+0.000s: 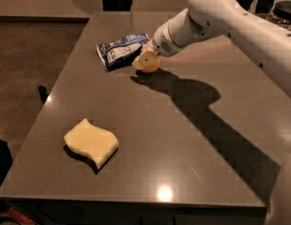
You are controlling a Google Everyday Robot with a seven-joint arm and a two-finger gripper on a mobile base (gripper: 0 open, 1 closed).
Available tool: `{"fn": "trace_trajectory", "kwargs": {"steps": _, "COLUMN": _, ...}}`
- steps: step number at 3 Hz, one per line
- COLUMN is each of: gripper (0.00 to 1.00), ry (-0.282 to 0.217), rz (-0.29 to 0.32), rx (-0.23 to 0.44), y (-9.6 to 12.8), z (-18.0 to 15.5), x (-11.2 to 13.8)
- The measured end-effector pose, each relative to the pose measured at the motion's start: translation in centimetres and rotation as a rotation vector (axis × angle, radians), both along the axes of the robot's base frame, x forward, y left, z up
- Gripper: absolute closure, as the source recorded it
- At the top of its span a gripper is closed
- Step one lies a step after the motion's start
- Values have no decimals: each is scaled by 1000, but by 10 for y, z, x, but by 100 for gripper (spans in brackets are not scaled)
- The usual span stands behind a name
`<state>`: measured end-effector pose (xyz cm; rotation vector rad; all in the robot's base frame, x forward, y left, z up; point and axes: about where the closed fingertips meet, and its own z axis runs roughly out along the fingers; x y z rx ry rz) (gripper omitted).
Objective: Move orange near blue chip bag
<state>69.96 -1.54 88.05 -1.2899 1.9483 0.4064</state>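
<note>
The orange (pixel 151 68) sits at the table surface just right of the blue chip bag (pixel 120 50), close to its right edge. My gripper (pixel 145 60) comes down from the upper right on the white arm (pixel 216 13) and is opening around the orange, its pale fingers (pixel 144 58) covering the top of the fruit. The bag lies flat at the far middle of the table, dark blue with white printed patches.
A pale yellow wavy-edged sponge (pixel 91 142) lies near the front left of the grey table (pixel 192 172). The arm casts a broad shadow across the table's right half. The table's left edge drops to a dark floor.
</note>
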Motion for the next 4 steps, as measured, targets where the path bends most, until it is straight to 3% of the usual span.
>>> {"fn": "trace_trajectory", "kwargs": {"steps": 1, "gripper": 32, "ry": -9, "rz": -29, "rx": 38, "y": -9, "z": -5, "x": 0}}
{"fn": "trace_trajectory", "kwargs": {"steps": 2, "gripper": 8, "ry": -21, "rz": -56, "rx": 89, "y": -14, "z": -5, "x": 0}}
{"fn": "trace_trajectory", "kwargs": {"steps": 3, "gripper": 0, "ry": -20, "rz": -55, "rx": 89, "y": -12, "z": -6, "x": 0}}
{"fn": "trace_trajectory", "kwargs": {"steps": 4, "gripper": 0, "ry": -20, "rz": -55, "rx": 89, "y": -12, "z": -6, "x": 0}}
